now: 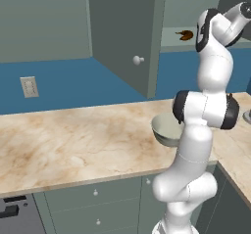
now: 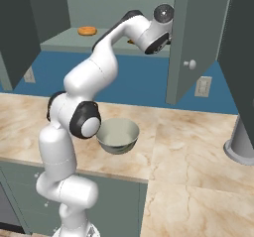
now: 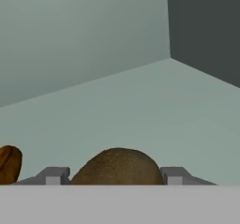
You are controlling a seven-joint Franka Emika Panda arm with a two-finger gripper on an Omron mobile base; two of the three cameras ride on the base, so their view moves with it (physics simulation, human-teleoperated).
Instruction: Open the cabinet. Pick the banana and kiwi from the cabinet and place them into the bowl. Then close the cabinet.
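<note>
The claw (image 3: 115, 176) sits on the cabinet shelf (image 3: 154, 110) with its two fingertips (image 3: 54, 175) flanking the kiwi (image 3: 117, 167). The round brown fruit lies squarely between them, dead ahead along the claw's line. A sliver of shelf shows between each fingertip and the kiwi's sides, so the jaws look partly closed around it, not yet pressing; whether they have hold of it I cannot tell. Being a ball, the kiwi has no long axis to line up with. The coming move likely turns only on the jaws meeting its sides and then lifting it out.

The banana (image 3: 9, 164) lies just beyond one fingertip, near the kiwi but apart from it, toward the open middle of the shelf.

The arm rises from the base, bends at the elbow above the desk's (image 1: 73, 145) front edge, and reaches up and forward into the cabinet (image 2: 196, 42), both doors swung open. The bowl (image 2: 117, 136) waits on the desk near its front edge, below the arm, holding nothing.
</note>
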